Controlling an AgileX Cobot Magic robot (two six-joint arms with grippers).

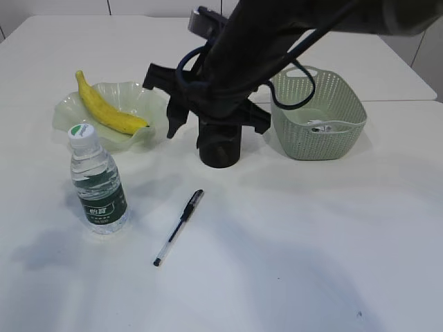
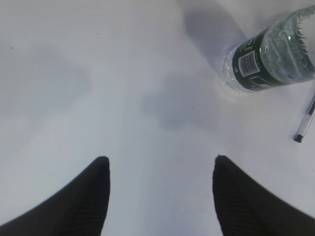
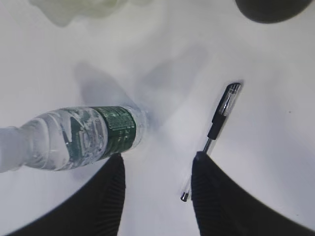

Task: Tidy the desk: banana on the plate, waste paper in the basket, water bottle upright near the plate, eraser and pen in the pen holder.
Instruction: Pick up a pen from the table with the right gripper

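1. The water bottle (image 1: 97,181) stands upright on the bench (image 1: 291,249), left, near the plate (image 1: 111,111); the right hand (image 3: 157,164), open and empty, could topple it.
2. The pen (image 1: 178,227) lies near-centre; its thin barrel could slip from a grip.
3. The left hand (image 2: 160,167) hangs open, empty.
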